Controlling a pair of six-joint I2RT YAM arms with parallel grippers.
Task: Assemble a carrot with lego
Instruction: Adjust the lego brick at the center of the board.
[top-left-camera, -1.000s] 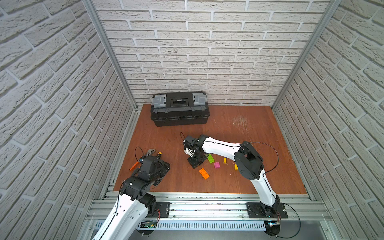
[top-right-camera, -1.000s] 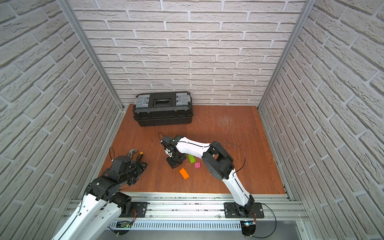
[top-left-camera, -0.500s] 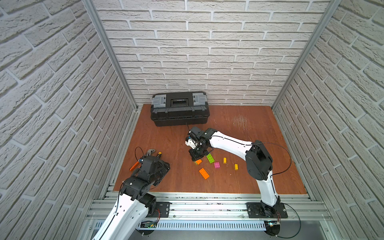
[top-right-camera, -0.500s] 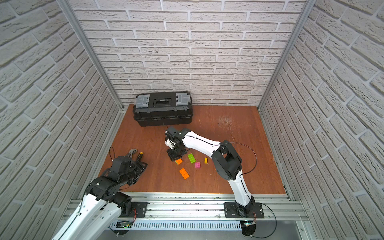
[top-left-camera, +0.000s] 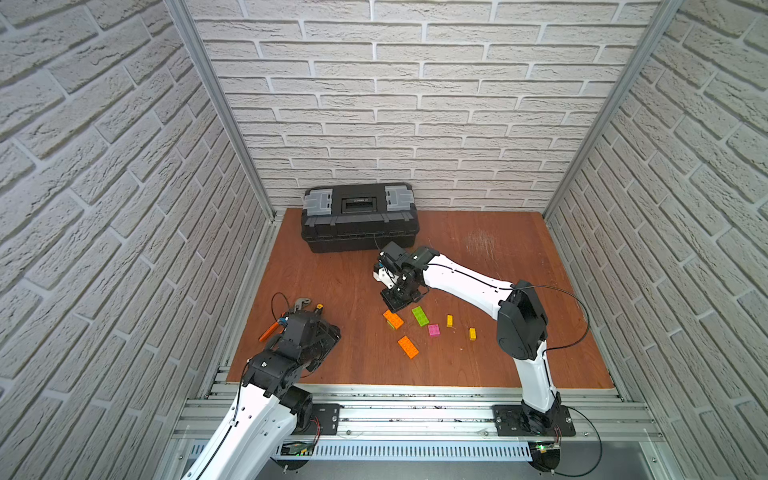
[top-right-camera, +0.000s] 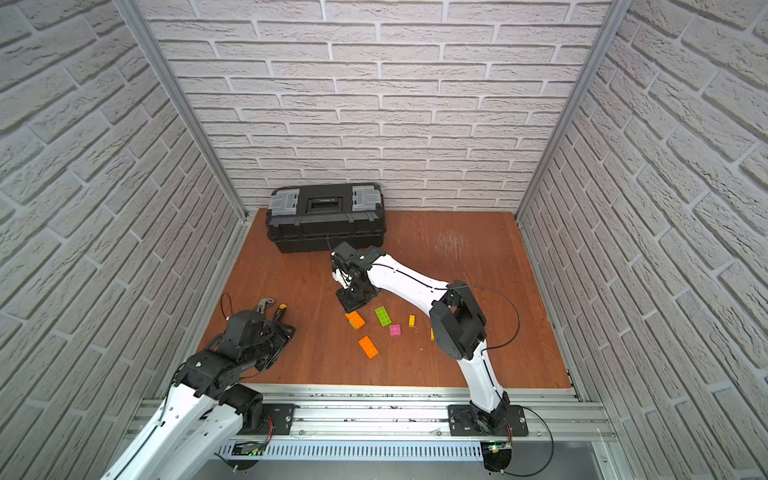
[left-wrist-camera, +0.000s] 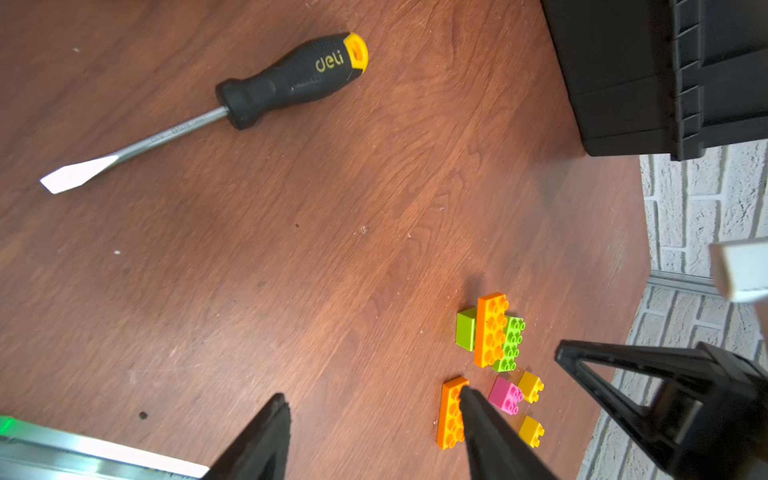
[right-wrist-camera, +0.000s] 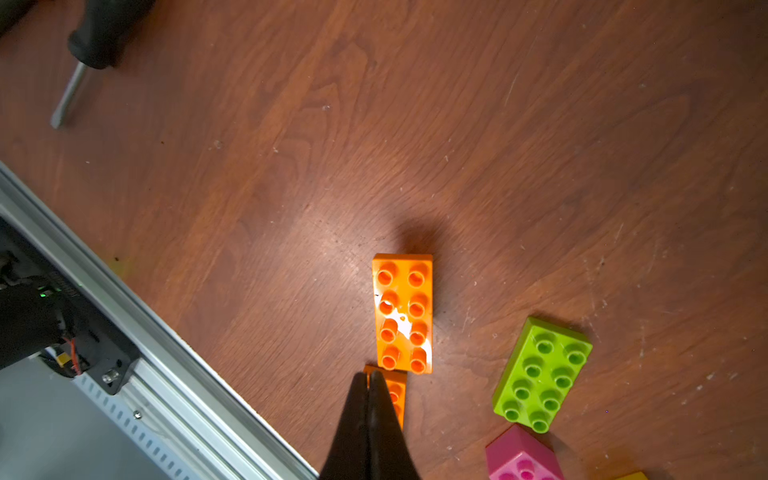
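Seven lego bricks (top-left-camera: 420, 316) lie on the brown wooden table (top-left-camera: 498, 257), towards its front middle and well apart from the black toolbox (top-left-camera: 359, 218) at the back wall. They are glossy plastic with round studs on top, and they are scattered pieces, not yet a finished carrot.

One long orange brick (top-right-camera: 355, 320), with two rows of four studs, lies over the short lime-green brick (left-wrist-camera: 465, 329), which peeks out from under its edge. Whether these two are clicked together I cannot tell. The long lime-green brick (top-right-camera: 382, 316), with the same stud count, is near it on the right; both top views show a gap between them. The squarish pink brick (top-right-camera: 395, 330) sits just in front of that green one. Further right are two tiny yellow bricks, one (top-left-camera: 449, 320) farther back and one (top-left-camera: 472, 333) nearer the front. The second long orange brick (top-left-camera: 408, 346) lies alone, nearest the front edge.

The right gripper (right-wrist-camera: 368, 376) hangs just behind the stacked orange brick, its fingers pressed together with nothing between them. The left gripper (left-wrist-camera: 372, 394) is at the front left, close to a black-handled screwdriver (left-wrist-camera: 291, 79) and an orange-handled tool (top-left-camera: 270, 330). Its fingers stand apart and hold nothing.
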